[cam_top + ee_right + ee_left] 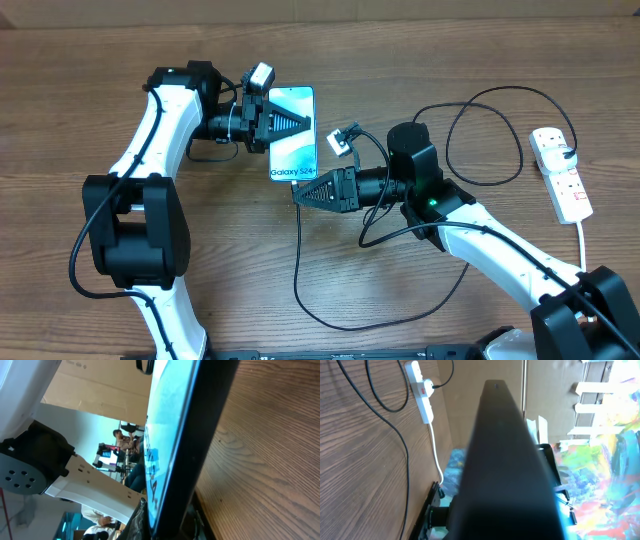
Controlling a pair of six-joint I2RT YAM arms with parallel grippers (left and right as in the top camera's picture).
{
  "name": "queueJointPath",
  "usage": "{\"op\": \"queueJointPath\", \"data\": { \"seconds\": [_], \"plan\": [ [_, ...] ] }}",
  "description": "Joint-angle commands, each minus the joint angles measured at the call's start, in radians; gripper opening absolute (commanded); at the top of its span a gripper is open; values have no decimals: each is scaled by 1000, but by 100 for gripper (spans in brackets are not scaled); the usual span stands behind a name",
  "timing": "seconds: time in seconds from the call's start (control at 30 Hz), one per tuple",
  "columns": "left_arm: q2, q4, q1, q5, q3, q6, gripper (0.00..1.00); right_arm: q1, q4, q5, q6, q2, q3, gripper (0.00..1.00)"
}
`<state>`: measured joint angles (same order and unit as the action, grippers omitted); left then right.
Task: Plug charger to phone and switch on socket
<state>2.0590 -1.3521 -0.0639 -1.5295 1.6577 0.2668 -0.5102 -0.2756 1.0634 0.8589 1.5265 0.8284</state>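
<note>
Teal-screen phone [293,150] held up btwn both claws, above bench [80,80]. L claw [285,122] clenched on it; R claw [302,190] clenched at its end, can't tell on what. Charger [300,260] loops nearby; socket [562,172] well apart, R side.

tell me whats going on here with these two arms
The left gripper is shut on the side of the phone, whose screen is lit. The right gripper is shut at the phone's lower end, where the charger leads up. Whether it is plugged in is hidden. The socket lies far right, untouched.
</note>
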Motion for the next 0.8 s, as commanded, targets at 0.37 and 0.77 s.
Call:
{"op": "queueJointPath", "data": {
  "seconds": [0.37,0.77],
  "plan": [
    [-29,-5,-2,2,9,-6,4,15,-69,-100,89,-23,10,4],
    [-29,-12,-3,11,9,-6,4,15,-71,-232,122,-23,10,4]
  ]
}}
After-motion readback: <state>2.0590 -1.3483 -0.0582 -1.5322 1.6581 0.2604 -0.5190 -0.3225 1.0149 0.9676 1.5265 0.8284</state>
